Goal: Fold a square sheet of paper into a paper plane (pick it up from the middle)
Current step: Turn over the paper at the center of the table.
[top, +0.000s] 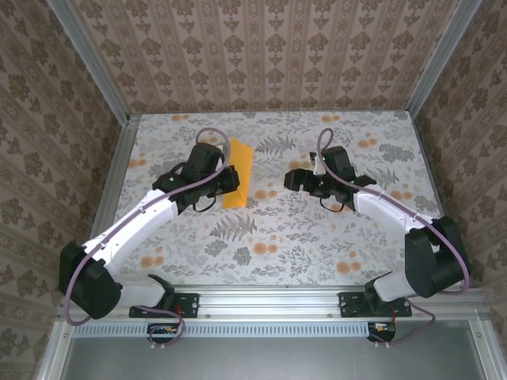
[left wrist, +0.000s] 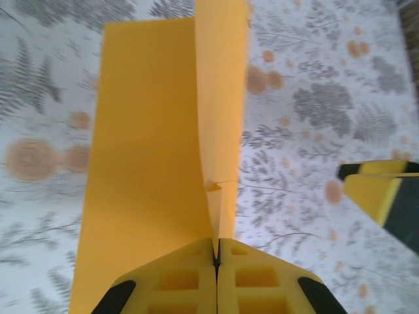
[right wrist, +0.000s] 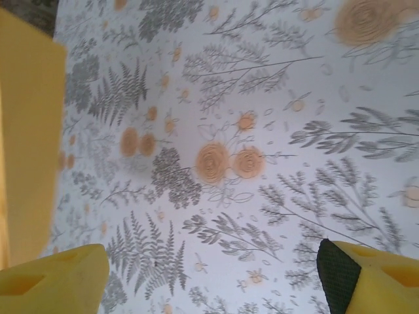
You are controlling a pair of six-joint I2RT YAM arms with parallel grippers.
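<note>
One square sheet of paper — judged thin, light, limp — hangs left of centre above the table, its raised middle fold clamped by the left gripper; right gripper gapes empty nearby. The fold looks the safest hold.

Top external: fixed high, behind arm bases. Looks down and forward over whole floral tabletop. Farthest, widest view.

Left wrist: mounted on left end effector, looks along own fingers. Very near square sheet of paper, tabletop beyond.

Right wrist: mounted on right end effector, looks down at tabletop from close range, own fingertips at bottom corners.

Shared: sheet in all three views. Left wrist view catches right end effector at right edge.
</note>
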